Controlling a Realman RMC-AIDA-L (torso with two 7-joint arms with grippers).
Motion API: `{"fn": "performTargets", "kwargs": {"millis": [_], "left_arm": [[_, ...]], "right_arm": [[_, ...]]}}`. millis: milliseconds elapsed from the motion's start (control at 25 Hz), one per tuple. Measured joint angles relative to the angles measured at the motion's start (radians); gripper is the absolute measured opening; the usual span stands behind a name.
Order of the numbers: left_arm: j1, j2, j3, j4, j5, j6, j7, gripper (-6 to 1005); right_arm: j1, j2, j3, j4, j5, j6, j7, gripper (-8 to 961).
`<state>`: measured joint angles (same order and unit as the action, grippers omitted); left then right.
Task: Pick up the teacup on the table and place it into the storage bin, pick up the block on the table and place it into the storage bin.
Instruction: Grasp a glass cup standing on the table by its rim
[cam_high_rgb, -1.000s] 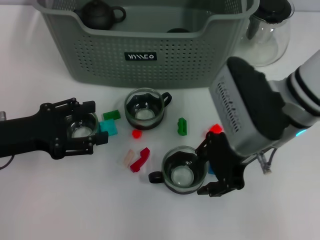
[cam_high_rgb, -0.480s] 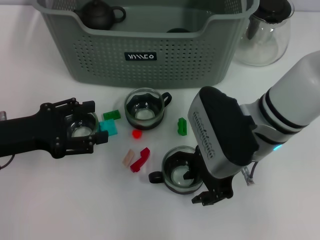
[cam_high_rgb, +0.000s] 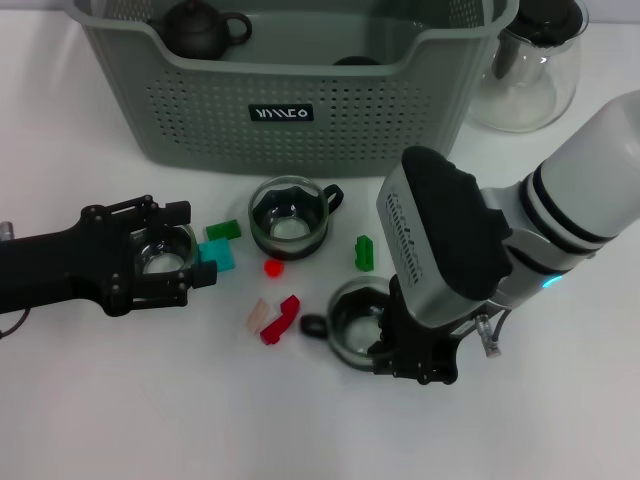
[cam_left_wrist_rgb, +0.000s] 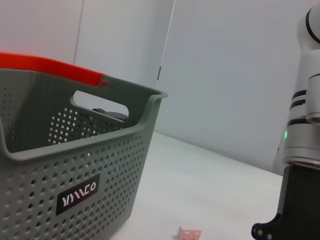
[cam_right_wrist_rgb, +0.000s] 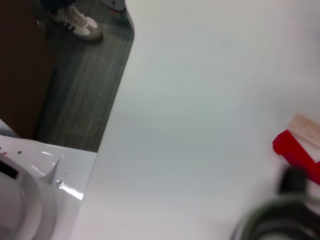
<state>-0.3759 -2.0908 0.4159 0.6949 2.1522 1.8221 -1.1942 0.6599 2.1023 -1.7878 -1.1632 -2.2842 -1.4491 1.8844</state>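
my right gripper (cam_high_rgb: 415, 360) sits low near the table's (cam_high_rgb: 560, 420) front edge, jaws set around the rim of a teacup (cam_high_rgb: 355, 318); cup on the table. my left gripper (cam_high_rgb: 160, 262) lies toward the left edge, fingers closed around a 2nd teacup (cam_high_rgb: 163, 257). a 3rd teacup (cam_high_rgb: 290, 216) stands mid-table. blocks nearby: green (cam_high_rgb: 364, 252), red (cam_high_rgb: 281, 319), teal (cam_high_rgb: 218, 256). storage bin (cam_high_rgb: 290, 110) along the back edge.
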Motion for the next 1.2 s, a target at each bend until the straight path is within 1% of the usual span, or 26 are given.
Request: {"fn": "performTargets", "kwargs": {"millis": [120,280,400,520,640,720,800,880,960,1040,1120,1200], "left_arm": [[0.0,0.0,0.0,0.0,0.0,0.0,0.0,859],[0.0,0.0,0.0,0.0,0.0,0.0,-0.001,860],[0.0,-0.001,0.0,0.0,0.0,0.0,0.0,860],[0.001,-0.001,0.0,0.0,0.0,0.0,0.002,860],[0.001,-0.001,0.0,0.0,0.0,0.0,0.003,860],[0.0,-0.001,-0.002,0.0,0.0,0.0,0.003,860],[-0.004,-0.002,-0.003,0.0,-0.001,0.0,0.003,859],[-0.011,-0.003,-0.002,-0.001,-0.001,0.0,0.001,859],[-0.017,-0.003,0.0,-0.001,-0.001,0.0,-0.002,859],[-0.02,-0.005,0.001,-0.002,-0.001,0.0,-0.003,859],[-0.021,-0.008,0.001,-0.002,-0.001,0.0,-0.003,859],[-0.021,-0.01,0.001,-0.002,-0.001,-0.001,-0.003,859]], "right_arm": [[0.001,-0.001,0.037,-0.007,0.009,-0.037,0.0,203],[0.002,-0.003,0.165,-0.025,0.051,-0.142,-0.012,130],[0.002,-0.005,0.325,-0.039,0.1,-0.24,-0.041,87],[-0.008,-0.005,0.546,-0.05,0.217,-0.337,-0.1,67],[-0.032,-0.005,0.729,-0.069,0.355,-0.345,-0.131,53],[-0.047,-0.004,0.784,-0.079,0.447,-0.283,-0.131,54],[-0.045,-0.003,0.788,-0.082,0.506,-0.173,-0.105,54],[-0.019,-0.003,0.766,-0.08,0.516,-0.036,-0.042,53],[0.03,-0.004,0.732,-0.064,0.477,0.092,0.043,53],[0.103,-0.006,0.694,-0.025,0.377,0.22,0.139,53],[0.191,-0.006,0.666,0.052,0.27,0.329,0.228,53],[0.292,-0.006,0.651,0.177,0.168,0.422,0.305,53]]}}
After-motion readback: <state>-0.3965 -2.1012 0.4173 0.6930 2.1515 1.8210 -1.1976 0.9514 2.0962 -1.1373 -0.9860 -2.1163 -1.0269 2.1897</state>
